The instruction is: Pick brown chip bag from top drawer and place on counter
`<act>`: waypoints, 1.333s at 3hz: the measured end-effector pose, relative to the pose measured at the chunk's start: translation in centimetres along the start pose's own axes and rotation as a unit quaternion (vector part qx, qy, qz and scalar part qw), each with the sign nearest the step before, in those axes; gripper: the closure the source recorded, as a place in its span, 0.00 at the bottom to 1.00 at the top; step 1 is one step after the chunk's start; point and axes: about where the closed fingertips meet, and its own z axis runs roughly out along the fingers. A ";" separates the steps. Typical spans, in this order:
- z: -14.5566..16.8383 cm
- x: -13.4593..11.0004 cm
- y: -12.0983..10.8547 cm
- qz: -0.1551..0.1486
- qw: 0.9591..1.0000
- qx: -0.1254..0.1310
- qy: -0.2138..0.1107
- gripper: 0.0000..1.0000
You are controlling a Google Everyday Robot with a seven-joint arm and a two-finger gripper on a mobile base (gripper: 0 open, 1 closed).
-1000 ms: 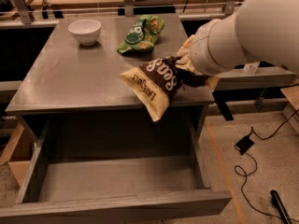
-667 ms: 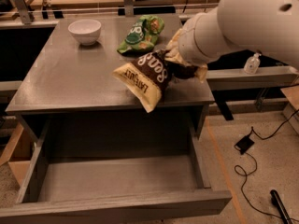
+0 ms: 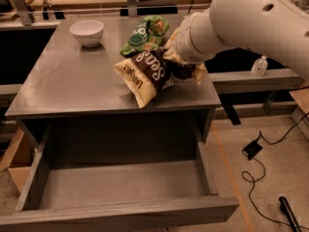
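Camera view: I note the gripper (image 3: 177,67) letting go of the brown chip bag (image 3: 145,75), above the counter's (image 3: 72,83) right edge.

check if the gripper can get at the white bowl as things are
Probably not yet: the gripper, above the right of the counter, is still letting go of the brown chip bag. The green chip bag lies between it and the bowl.
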 end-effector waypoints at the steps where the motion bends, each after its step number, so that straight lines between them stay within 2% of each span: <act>1: -0.1 -0.2 0.0 -0.001 1.000 0.001 0.000 0.59; 3: -0.4 -0.5 -0.1 -0.004 1.000 0.003 -0.001 0.12; 4: -0.6 -0.6 -0.2 -0.005 1.000 0.004 -0.003 0.00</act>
